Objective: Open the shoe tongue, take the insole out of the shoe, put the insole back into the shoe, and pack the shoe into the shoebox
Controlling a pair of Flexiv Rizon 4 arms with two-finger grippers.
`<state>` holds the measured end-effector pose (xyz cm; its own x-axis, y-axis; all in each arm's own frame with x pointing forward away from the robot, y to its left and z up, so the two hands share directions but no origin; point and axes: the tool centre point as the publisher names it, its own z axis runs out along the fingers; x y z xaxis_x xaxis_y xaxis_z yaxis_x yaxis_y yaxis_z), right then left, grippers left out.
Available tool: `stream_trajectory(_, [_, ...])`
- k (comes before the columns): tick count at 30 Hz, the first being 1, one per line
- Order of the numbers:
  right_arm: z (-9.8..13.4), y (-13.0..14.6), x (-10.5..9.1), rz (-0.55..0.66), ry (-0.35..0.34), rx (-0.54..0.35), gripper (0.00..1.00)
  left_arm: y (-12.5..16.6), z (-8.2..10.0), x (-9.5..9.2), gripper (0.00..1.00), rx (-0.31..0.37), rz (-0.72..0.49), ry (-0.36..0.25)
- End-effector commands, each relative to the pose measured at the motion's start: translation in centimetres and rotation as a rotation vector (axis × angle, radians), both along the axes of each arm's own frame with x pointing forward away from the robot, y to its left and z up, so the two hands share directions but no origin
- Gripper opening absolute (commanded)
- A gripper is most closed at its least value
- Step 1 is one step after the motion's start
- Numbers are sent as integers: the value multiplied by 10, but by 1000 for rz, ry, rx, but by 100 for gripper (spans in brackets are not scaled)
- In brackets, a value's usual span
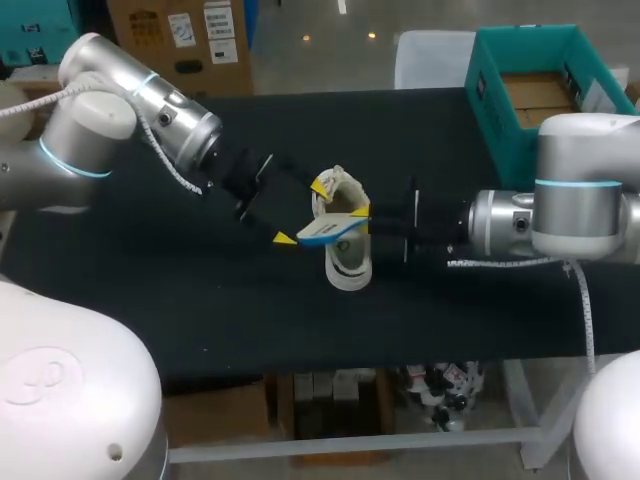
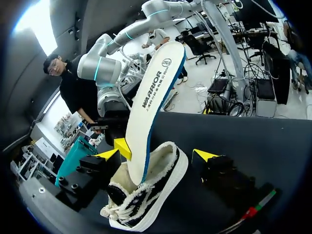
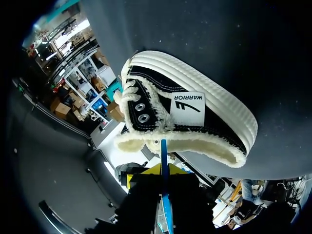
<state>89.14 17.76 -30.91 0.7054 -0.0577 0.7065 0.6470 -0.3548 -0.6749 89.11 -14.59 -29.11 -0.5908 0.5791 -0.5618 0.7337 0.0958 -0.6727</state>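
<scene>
A black shoe (image 1: 350,262) with a white sole and fleecy lining lies mid-table, its toe toward the back edge. The white insole (image 1: 330,230) with a blue rim is held above the shoe's opening. My right gripper (image 1: 358,212) is shut on the insole. In the right wrist view the insole (image 3: 163,156) runs edge-on between the fingers of that gripper (image 3: 163,171), with the shoe (image 3: 195,117) just ahead. My left gripper (image 1: 303,212) stands open on the shoe's left. In its own view the left gripper (image 2: 156,155) has its fingers on either side of the shoe (image 2: 146,195) and the upright insole (image 2: 151,102), touching neither.
A teal shoebox (image 1: 500,110) with brown cardboard inside stands at the table's back right corner, beyond my right arm. Its teal wall (image 2: 73,158) shows past my left gripper's finger. The black tabletop (image 1: 200,290) stretches around the shoe.
</scene>
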Motion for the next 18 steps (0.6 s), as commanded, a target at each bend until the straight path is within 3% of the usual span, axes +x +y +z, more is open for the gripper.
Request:
stream_trajectory(1, [-2,0,2,5,-2,5,0,-3,-2,9,100,-12,-34,29])
stream_trajectory(13, [-1,-5,4,-3,-20,9,0,-3,-2,9,100,-12,-34,29])
stream_trajectory(16, [-2,-5,6,-6,-20,9,0,-4,-12,14,100,-24,0,17])
stream_trajectory(17, [-3,-6,6,-8,-19,10,0,-5,-15,18,85,-35,-7,-3])
stream_trajectory(18, [-3,-6,6,-8,-18,9,0,-7,-17,20,79,-40,-1,-6])
